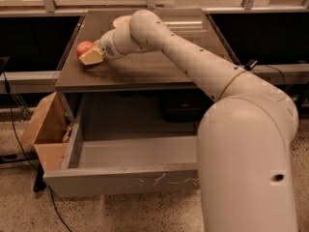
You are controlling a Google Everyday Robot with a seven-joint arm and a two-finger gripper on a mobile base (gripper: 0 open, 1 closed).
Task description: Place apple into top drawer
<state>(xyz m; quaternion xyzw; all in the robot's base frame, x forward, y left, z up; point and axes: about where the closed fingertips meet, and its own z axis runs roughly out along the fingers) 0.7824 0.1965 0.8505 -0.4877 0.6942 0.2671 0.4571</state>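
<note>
The apple (84, 47), reddish-orange, rests on the dark tabletop (145, 66) near its left edge. My gripper (91, 56) is right at the apple, on its near right side and touching it. The top drawer (120, 179) is pulled open below the table. Its grey front panel with pale scratches faces me, and a black case lies inside at the back right. My arm (193, 66) reaches from the lower right across the table to the apple.
A shallow cream bowl (120, 20) sits at the back of the tabletop, partly hidden behind my arm. A tan cardboard box (44, 129) stands on the floor left of the drawer. Cables (14, 129) run along the left. Dark shelves flank the table.
</note>
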